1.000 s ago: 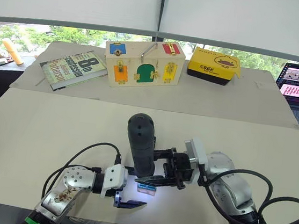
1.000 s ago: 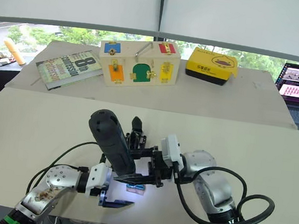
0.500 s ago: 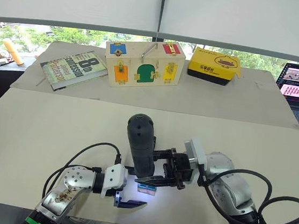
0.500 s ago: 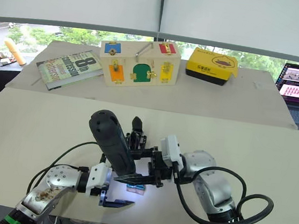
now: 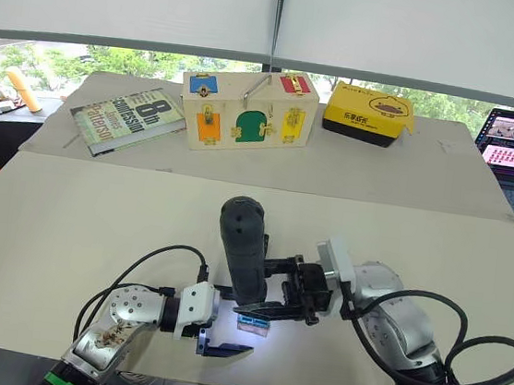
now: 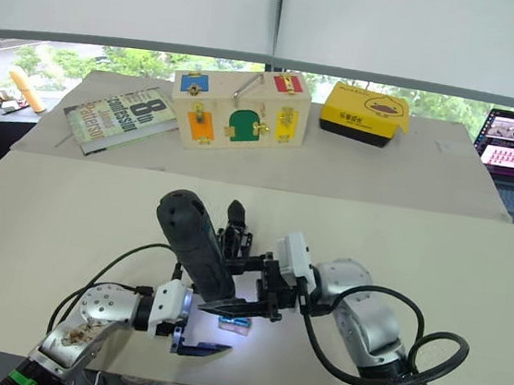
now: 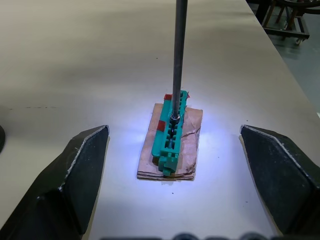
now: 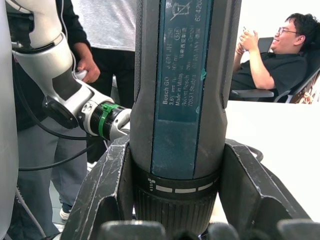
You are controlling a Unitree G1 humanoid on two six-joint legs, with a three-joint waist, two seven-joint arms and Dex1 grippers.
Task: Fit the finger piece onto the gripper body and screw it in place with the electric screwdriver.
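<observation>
The right tool [image 6: 260, 290] is clamped round the screwdriver [image 6: 193, 250], which stands almost upright, its top leaning slightly away, its bit [image 7: 178, 55] running straight down onto a green strip [image 7: 171, 132] that lies flat on a brown pad [image 7: 170, 147] on the desk [image 5: 68, 217]; so the coming move looks to turn on that vertical axis, bit tip on the strip's top; the gripper body [image 6: 234, 232] sits just behind the screwdriver; the left tool [image 7: 175, 165] is spread wide and empty, flanking the strip without touching it, and is the nearer to steady it.
</observation>
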